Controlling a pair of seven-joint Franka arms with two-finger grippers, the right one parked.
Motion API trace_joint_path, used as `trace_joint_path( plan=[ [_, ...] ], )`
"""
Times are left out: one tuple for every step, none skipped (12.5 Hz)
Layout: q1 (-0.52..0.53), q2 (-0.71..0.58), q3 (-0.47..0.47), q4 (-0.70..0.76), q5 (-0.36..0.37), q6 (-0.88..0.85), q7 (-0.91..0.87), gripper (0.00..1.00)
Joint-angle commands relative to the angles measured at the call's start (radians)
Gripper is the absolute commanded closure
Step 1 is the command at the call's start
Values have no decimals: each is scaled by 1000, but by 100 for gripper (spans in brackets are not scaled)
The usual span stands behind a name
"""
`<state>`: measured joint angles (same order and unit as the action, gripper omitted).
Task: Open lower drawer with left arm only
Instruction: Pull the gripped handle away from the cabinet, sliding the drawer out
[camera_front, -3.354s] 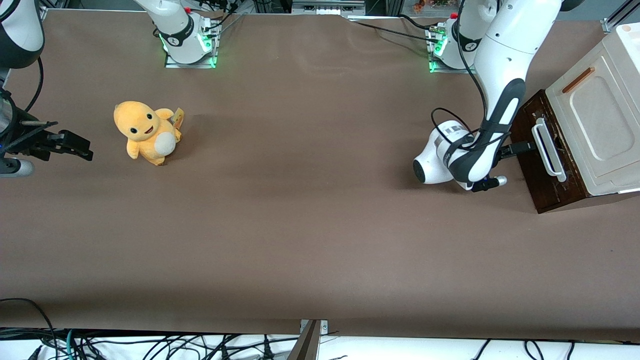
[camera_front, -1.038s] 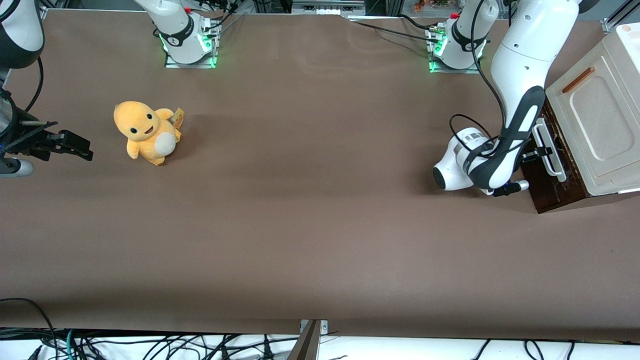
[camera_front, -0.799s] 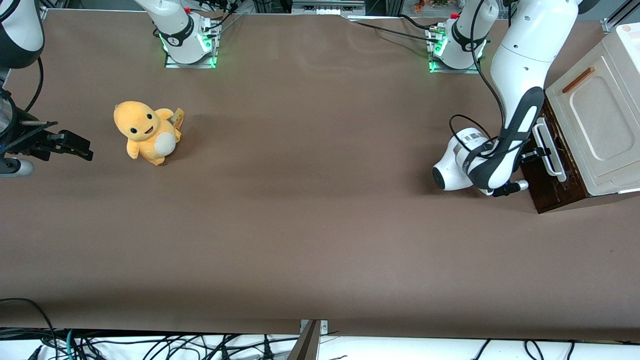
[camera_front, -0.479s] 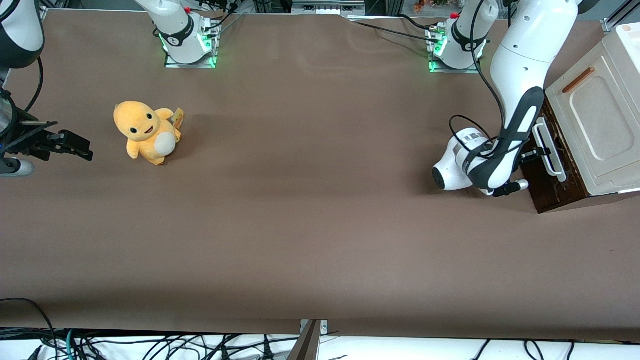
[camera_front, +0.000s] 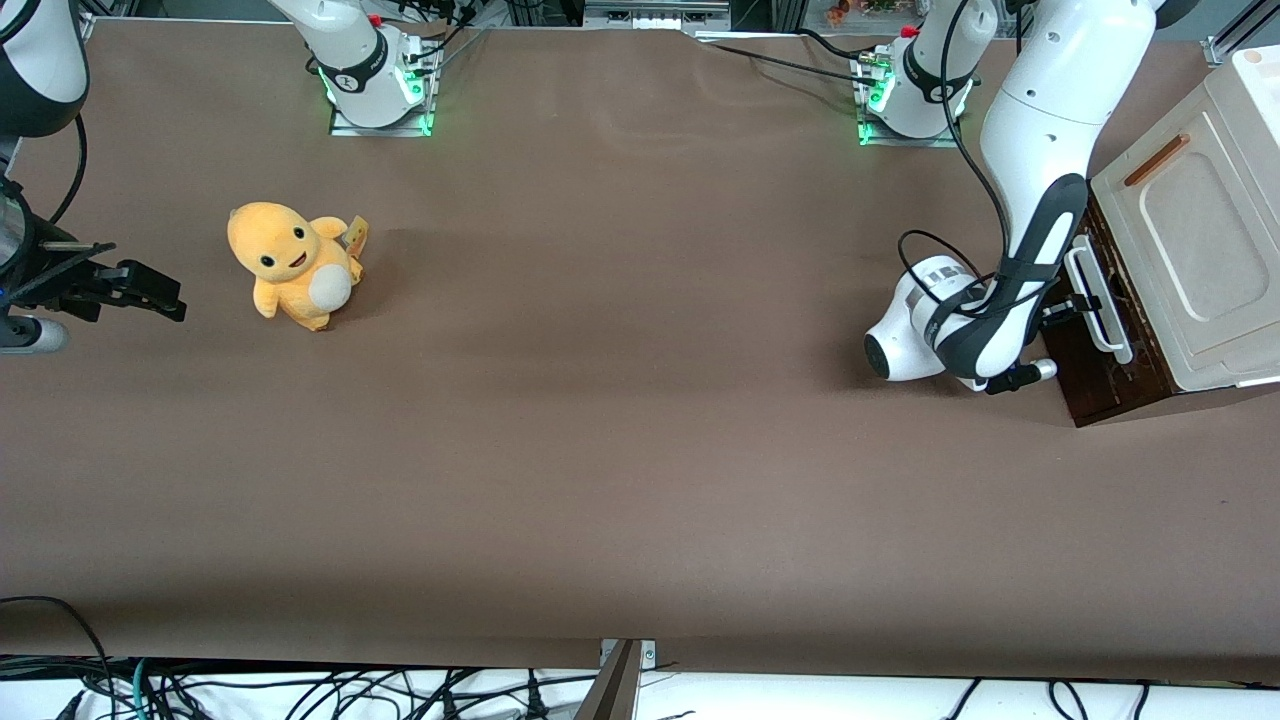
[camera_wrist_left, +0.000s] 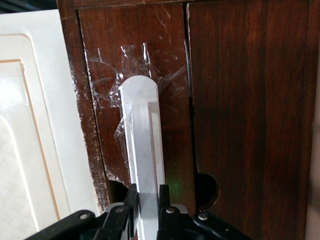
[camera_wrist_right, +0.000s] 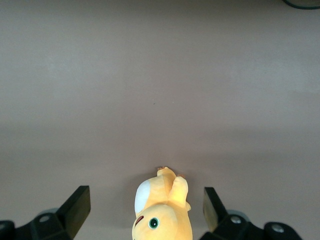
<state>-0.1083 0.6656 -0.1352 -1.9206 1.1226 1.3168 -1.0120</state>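
worktop (camera_front: 600, 480): brown cover, fills most of the front view; cables hang along the lower edge of the frame.
plush toy (camera_front: 290, 262): orange-yellow with a white belly, left of centre in the front view, toward the parked arm's end; also seen in the right wrist view (camera_wrist_right: 159, 212).
left arm (camera_front: 1030, 150): white with dark grey sections, comes down from the upper right of the front view, black cable looped beside the wrist.
gripper (camera_front: 1082, 304): at the right of the front view, at the drawer front; in the wrist view (camera_wrist_left: 146, 207) it sits on the bar handle.
fingers (camera_wrist_left: 131, 200): black, clamped on the white handle, one on each side, touching it.
white bar handle (camera_wrist_left: 142, 150): runs across the drawer front, clear tape on the wood around its rounded end; in the front view (camera_front: 1100, 310) it shows just past the gripper.
lower drawer (camera_front: 1100, 380): dark brown wood, right edge of the front view under the cream cabinet, front sticks out only slightly below the panel; no inside showing. Front face fills the wrist view (camera_wrist_left: 225, 100).
cream panel (camera_front: 1195, 235): above the drawer, slim orange-brown handle (camera_front: 1155, 160) near its upper edge.
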Motion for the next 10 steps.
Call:
trace_joint_path(
  plan=[
    [-10,0,-10,8,28,-11,10,95],
    [-11,0,-10,6,26,-11,10,95],
    [-11,0,-14,8,26,-11,7,96],
    [-14,0,-15,8,25,-11,0,95],
    [-22,-1,-15,8,14,-11,-3,95],
    [-30,0,-15,14,-6,-11,-5,95],
    [-34,-1,-15,25,-15,-13,-5,95],
    [-36,-1,-15,26,-27,-13,-7,96],
    [-39,-1,-15,26,-30,-13,-7,95],
    [-42,-1,-15,26,-32,-14,-7,95]
  ],
)
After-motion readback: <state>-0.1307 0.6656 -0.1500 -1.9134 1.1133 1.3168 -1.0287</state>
